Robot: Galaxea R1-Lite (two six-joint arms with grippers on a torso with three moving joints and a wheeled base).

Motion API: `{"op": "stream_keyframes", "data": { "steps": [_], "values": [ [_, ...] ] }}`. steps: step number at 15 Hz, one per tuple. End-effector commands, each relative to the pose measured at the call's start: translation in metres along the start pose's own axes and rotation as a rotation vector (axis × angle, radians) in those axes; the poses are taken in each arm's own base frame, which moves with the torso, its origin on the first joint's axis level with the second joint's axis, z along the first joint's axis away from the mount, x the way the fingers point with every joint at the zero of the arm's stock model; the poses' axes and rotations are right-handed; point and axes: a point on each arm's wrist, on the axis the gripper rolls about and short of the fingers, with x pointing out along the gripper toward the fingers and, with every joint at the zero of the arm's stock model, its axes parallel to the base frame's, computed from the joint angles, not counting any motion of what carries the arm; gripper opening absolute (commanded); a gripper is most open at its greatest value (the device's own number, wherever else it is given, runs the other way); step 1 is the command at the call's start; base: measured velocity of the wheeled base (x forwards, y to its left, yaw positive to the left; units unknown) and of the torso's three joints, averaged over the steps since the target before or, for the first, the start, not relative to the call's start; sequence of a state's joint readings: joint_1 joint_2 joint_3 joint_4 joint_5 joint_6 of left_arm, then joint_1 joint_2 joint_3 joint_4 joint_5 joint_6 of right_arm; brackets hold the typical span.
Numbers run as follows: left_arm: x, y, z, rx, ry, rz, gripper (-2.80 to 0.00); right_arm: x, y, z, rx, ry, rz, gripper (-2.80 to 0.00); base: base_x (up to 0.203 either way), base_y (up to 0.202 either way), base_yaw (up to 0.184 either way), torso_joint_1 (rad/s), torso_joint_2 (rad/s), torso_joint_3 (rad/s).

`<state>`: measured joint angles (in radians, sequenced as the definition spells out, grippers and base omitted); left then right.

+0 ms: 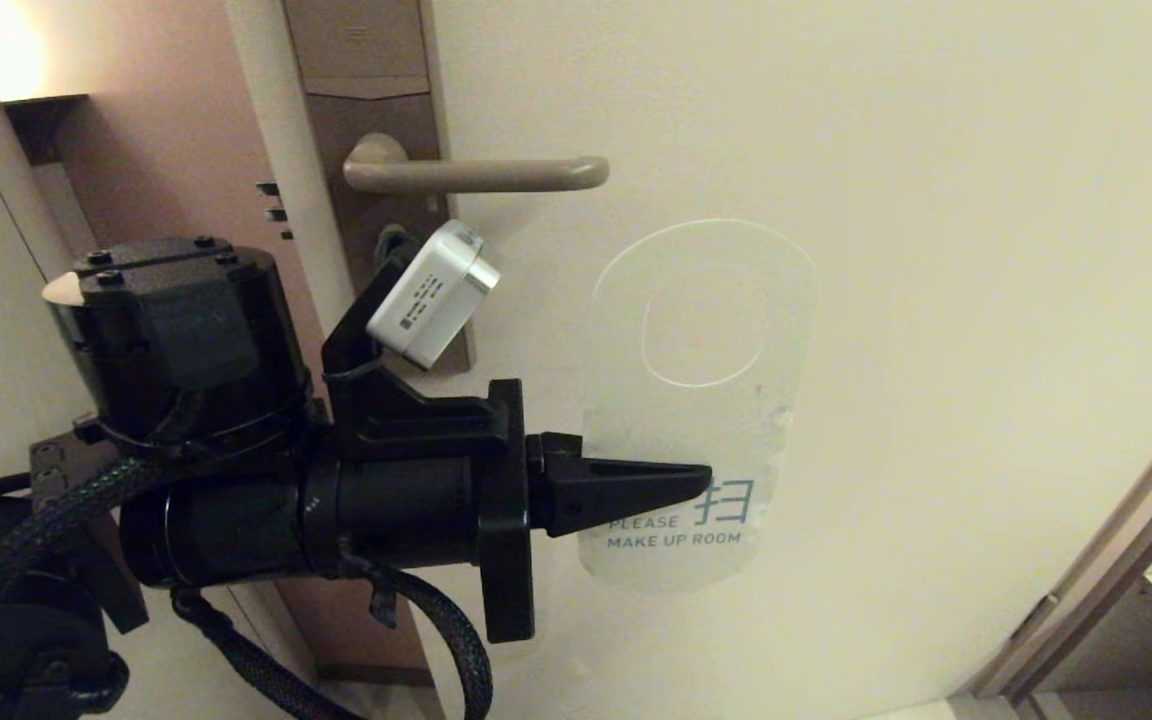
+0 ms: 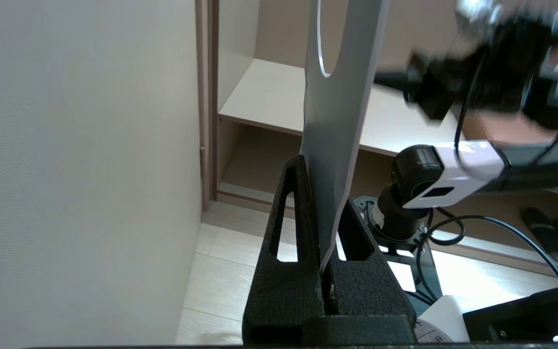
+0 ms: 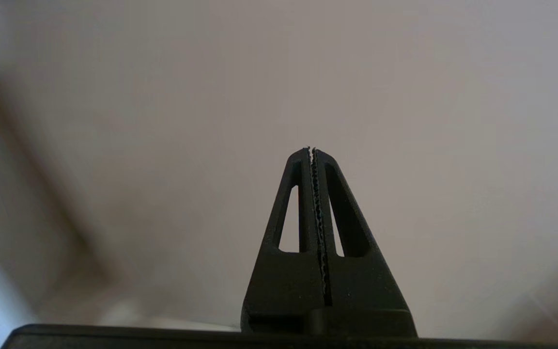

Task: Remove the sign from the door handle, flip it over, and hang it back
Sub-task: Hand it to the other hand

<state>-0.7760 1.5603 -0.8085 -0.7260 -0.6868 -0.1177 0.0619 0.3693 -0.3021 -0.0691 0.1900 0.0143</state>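
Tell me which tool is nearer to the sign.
Left. The left tool is shut on the sign, below the door handle. The right tool is empty, apart from it.

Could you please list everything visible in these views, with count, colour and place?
sign: one, white side reading PLEASE MAKE UP ROOM facing out, off the handle, held below and to the right of it in front of the door.
door handle: one, beige-grey lever, horizontal, bare.
lock plate: one, brown, behind the lever.
door: one, cream.
shelf unit: one, pale boards with brown edges, beyond the sign in the left wrist view.
left gripper: one, black, fingers shut on the sign's lower part.
right gripper: one, black, shut on nothing, facing a plain pale surface.
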Motion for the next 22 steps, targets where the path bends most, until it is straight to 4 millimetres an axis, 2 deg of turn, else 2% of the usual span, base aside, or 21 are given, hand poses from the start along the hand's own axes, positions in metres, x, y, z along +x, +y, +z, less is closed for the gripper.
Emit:
{"op": "stream_keyframes", "data": {
  "steps": [1, 4, 6, 13, 18, 19, 22],
  "values": [
    [0.002, 0.001, -0.002, -0.002, 0.002, -0.005, -2.80, 0.028, 0.000, 0.020, 0.024, 0.091, 0.212, -2.80, 0.000, 0.000, 0.000, 0.000, 0.00, 0.000],
    [0.003, -0.001, -0.001, -0.001, 0.003, -0.011, -2.80, 0.046, 0.005, 0.040, 0.034, 0.102, 0.622, -2.80, 0.000, 0.000, 0.000, 0.000, 0.00, 0.000],
    [0.004, -0.002, -0.001, 0.000, 0.002, -0.018, -2.80, 0.054, 0.006, 0.045, 0.050, 0.119, 0.783, -2.80, 0.000, 0.000, 0.000, 0.000, 0.00, 0.000],
    [0.009, -0.002, 0.000, 0.012, -0.015, -0.030, -2.80, 0.083, 0.016, 0.031, 0.087, 0.250, 0.976, -2.80, 0.000, 0.000, 0.000, 0.000, 0.00, 0.000],
    [0.013, -0.006, 0.001, -0.001, -0.023, -0.051, -2.80, 0.108, 0.026, 0.026, 0.072, 0.265, 1.061, -2.80, 0.000, 0.000, 0.000, 0.000, 0.00, 0.000],
    [0.015, -0.008, 0.001, 0.000, -0.023, -0.059, -2.80, 0.115, 0.028, 0.027, 0.066, 0.254, 1.077, 0.00, 0.000, 0.000, 0.000, 0.000, 0.00, 0.000],
    [0.015, -0.009, 0.001, 0.003, -0.025, -0.063, -2.80, 0.131, 0.036, 0.027, 0.056, 0.235, 1.120, 0.00, 0.000, 0.000, 0.000, 0.000, 0.00, 0.000]
  ]
}}
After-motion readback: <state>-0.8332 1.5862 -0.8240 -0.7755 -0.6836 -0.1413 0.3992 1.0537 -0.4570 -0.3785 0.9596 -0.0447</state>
